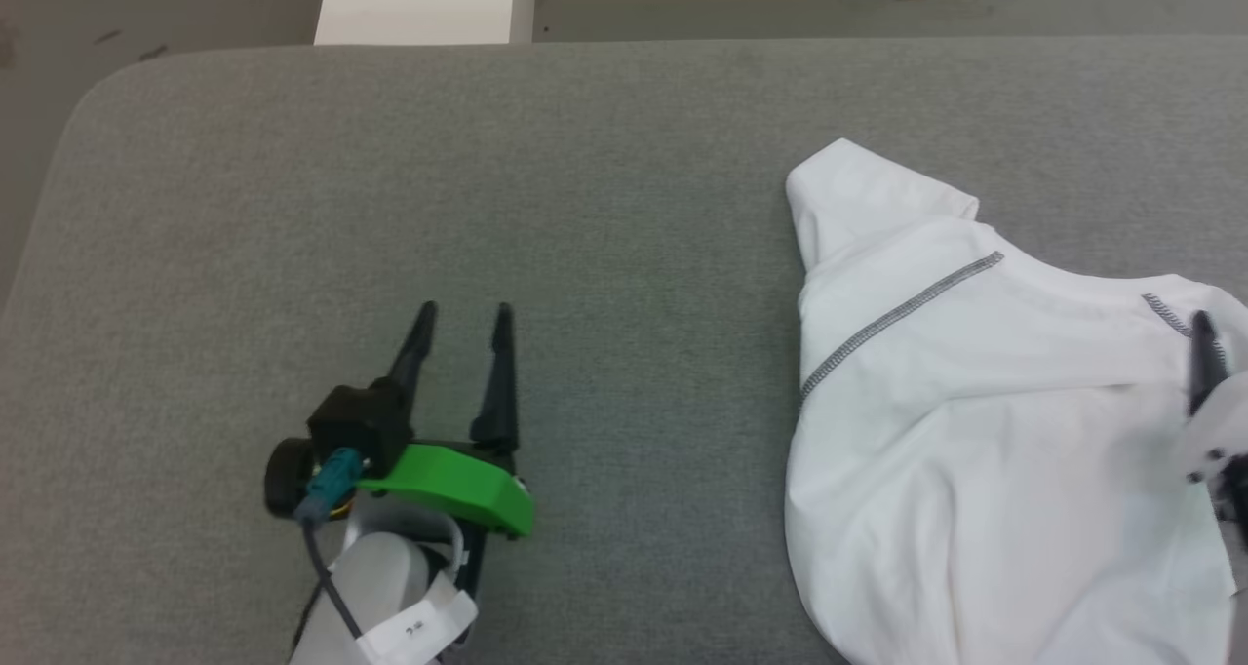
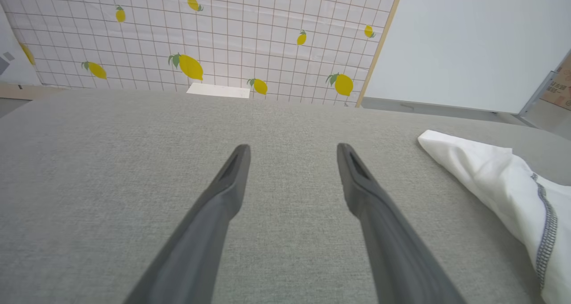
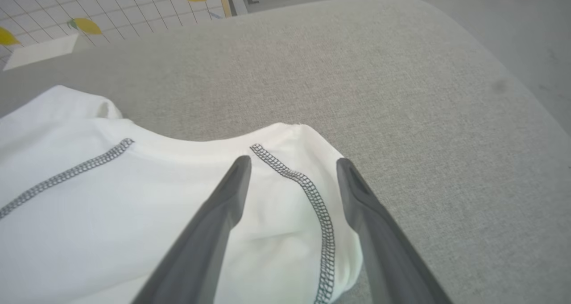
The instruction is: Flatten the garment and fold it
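Grey padded surface (image 1: 585, 158), wide and mostly bare. Garment (image 1: 975, 402) lies rumpled at its right side, one sleeve poking toward the far edge. By the look of it, not yet flattened and no fold made; whole task still ahead.

Left gripper (image 1: 466, 312) low over bare surface, well apart from the cloth, fingers spread, holding nothing.

Right gripper (image 3: 292, 161) over a stitched sleeve seam, fingers spread, nothing pinched.

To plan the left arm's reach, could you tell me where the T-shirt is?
Head view: the T-shirt lies far right on the grey surface, beneath the right gripper, apart from the left gripper.
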